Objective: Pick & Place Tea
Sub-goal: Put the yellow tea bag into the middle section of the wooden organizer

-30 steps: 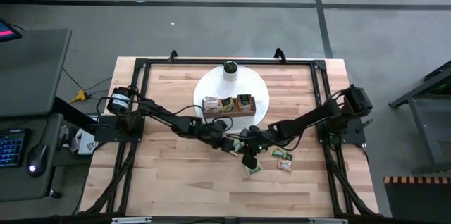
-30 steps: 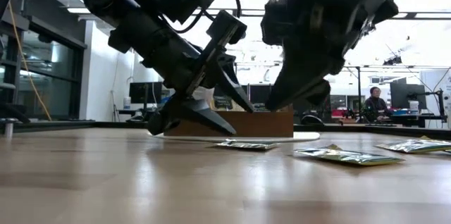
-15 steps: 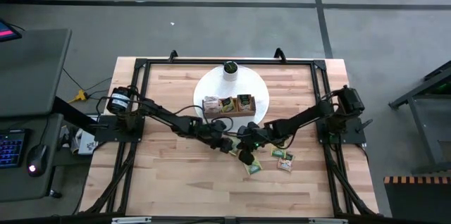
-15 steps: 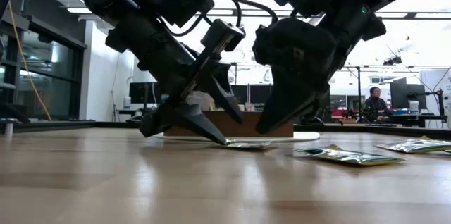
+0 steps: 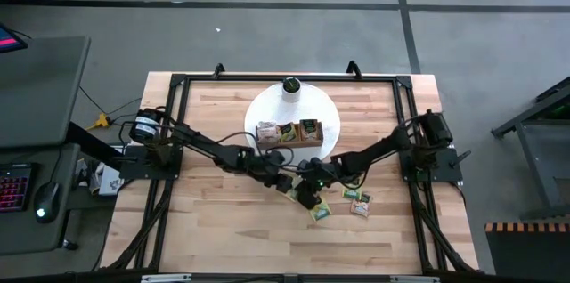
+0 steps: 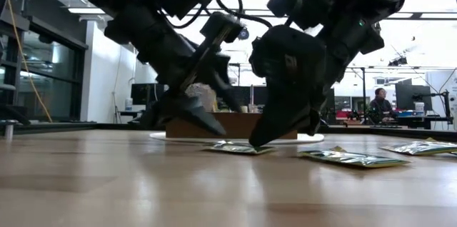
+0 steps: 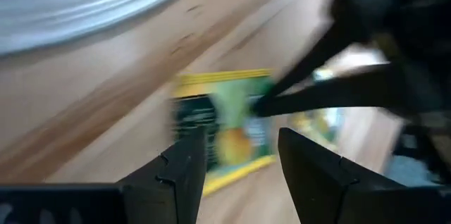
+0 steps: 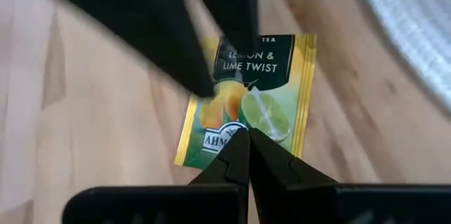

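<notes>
A green and yellow tea sachet (image 8: 282,76) lies flat on the wooden table (image 5: 223,230), just in front of the white round plate (image 5: 331,109). My right gripper (image 8: 245,134) is shut, its tips down on the sachet. It reaches in from the table's right. My left gripper (image 7: 238,139) comes from the left and stands open over the sachet's (image 7: 218,122) other end, its dark fingers (image 8: 190,48) close above it. In the low view the two grippers (image 6: 214,128) (image 6: 253,143) lean toward each other over the sachet (image 6: 239,148). My right gripper presses its shut fingertips down on the sachet's printed face (image 8: 264,115), toward the end nearer that arm. The fingers slant down from the table's right. The sachet stays flat on the table. My left gripper: I cannot tell whether its fingertips touch the sachet.
A brown wooden tray (image 5: 289,132) with sachets in it stands on the plate, with a white cylinder with a dark green top (image 5: 291,85) behind it. Three more sachets (image 5: 319,213) (image 5: 356,196) (image 5: 360,208) lie to the right. A person (image 6: 378,102) sits far off.
My right gripper, shut throughout, has gone down and a little toward the table's left until its tips reached the sachet. My left gripper has stayed in place, its fingers tipping a little steeper. The sachet has slid a little to the left.
</notes>
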Robot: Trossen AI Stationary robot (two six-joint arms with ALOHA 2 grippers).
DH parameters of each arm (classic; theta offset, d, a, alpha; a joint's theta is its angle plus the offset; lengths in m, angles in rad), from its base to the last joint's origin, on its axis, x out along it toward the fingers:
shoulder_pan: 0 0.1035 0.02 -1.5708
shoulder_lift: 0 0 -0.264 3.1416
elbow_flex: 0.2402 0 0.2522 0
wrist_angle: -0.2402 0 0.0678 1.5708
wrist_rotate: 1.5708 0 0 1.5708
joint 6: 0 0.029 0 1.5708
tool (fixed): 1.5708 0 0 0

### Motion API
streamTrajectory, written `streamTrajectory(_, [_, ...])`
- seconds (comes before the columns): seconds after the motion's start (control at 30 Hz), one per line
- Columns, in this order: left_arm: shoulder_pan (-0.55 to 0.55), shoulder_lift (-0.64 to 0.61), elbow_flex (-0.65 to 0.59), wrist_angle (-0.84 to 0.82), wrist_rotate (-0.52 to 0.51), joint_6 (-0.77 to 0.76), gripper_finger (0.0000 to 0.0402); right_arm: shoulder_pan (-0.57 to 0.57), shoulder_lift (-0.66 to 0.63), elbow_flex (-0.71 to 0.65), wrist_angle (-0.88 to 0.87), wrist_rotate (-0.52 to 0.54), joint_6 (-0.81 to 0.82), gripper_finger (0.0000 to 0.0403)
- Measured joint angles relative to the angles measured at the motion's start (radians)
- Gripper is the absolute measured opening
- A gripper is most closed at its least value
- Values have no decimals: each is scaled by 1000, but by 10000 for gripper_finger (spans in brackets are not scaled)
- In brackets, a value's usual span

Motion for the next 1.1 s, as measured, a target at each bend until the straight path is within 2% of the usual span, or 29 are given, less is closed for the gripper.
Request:
streamTrajectory(0.13, [0,-1,4,-116,-17,-39,174,10,1,-1,-8,-8,1,0])
streamTrajectory(0.23, [-1,-3,5,-144,0,-46,174,15,2,-1,-14,-7,8,0])
streamTrajectory(1.1, [0,43,1,-35,128,-82,174,15,6,-6,40,13,11,0])
